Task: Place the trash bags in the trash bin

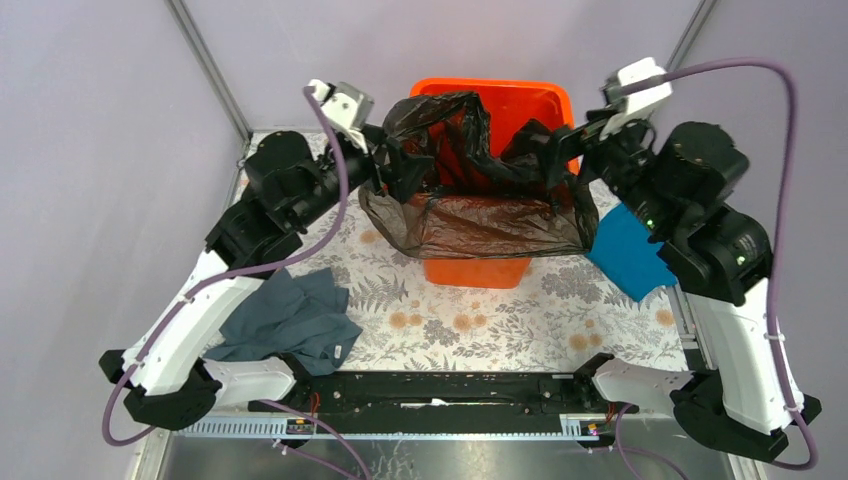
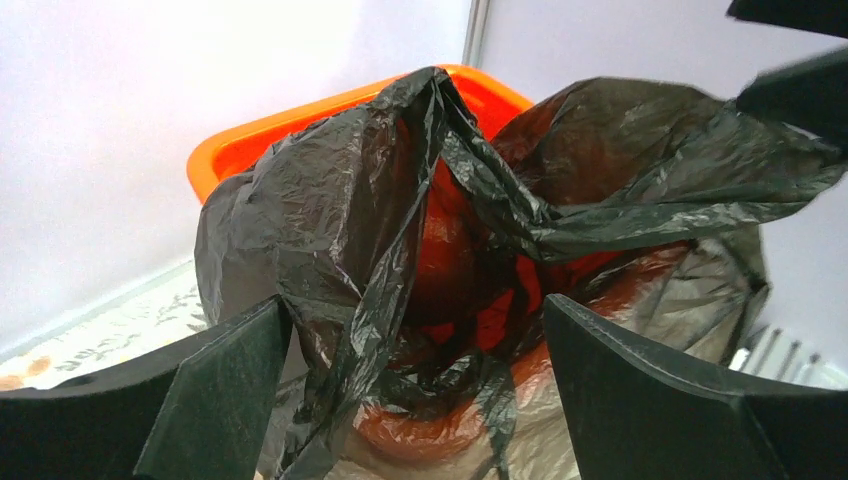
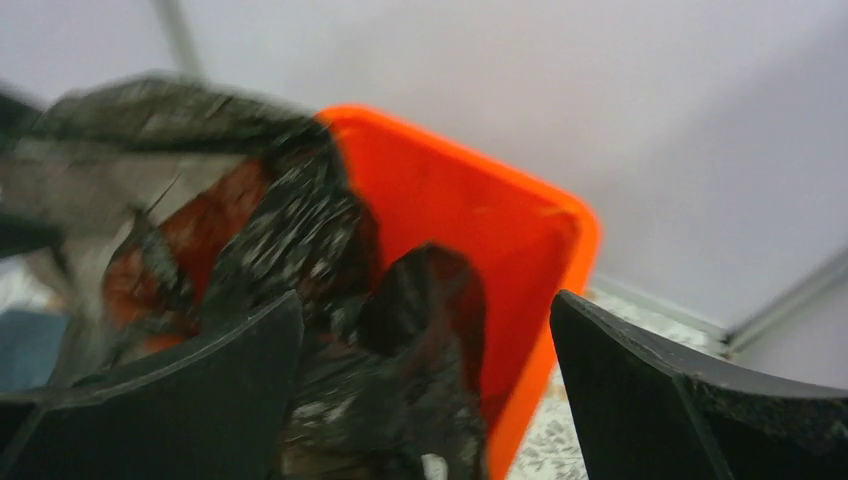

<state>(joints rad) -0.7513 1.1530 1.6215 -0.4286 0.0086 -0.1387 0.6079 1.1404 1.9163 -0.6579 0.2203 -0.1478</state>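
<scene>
Tabletop [image 1: 450, 320] in fern print, lilac walls [image 1: 100, 150]

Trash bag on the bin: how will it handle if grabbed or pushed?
Likely floppy: the trash bag sags in crinkled folds over the trash bin, so a push would probably just dent it. Probably very light; the film is see-through where stretched, so it may tear if yanked. The glossy surface could slip from a shallow pinch.

black trash bag [image 2: 330, 230] draped over orange bin [image 2: 240, 150]
</scene>
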